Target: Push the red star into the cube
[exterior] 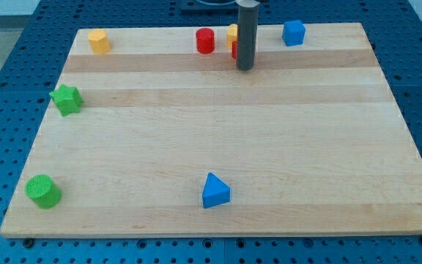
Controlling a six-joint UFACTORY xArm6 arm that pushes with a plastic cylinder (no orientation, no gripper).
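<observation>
My tip (245, 68) rests on the board near the view's top, just right of centre. A red block (234, 50), mostly hidden behind the rod, shows only as a sliver at the rod's left edge; its shape cannot be made out. The blue cube (293, 32) sits at the view's top, to the right of the rod and a little above the tip, apart from it. A yellow block (231, 33) peeks out behind the rod, just above the red sliver.
A red cylinder (205, 40) stands left of the rod. A yellow block (98, 41) is at the top left. A green star (67, 99) and a green cylinder (43, 191) lie along the left edge. A blue triangle (215, 191) is at the bottom centre.
</observation>
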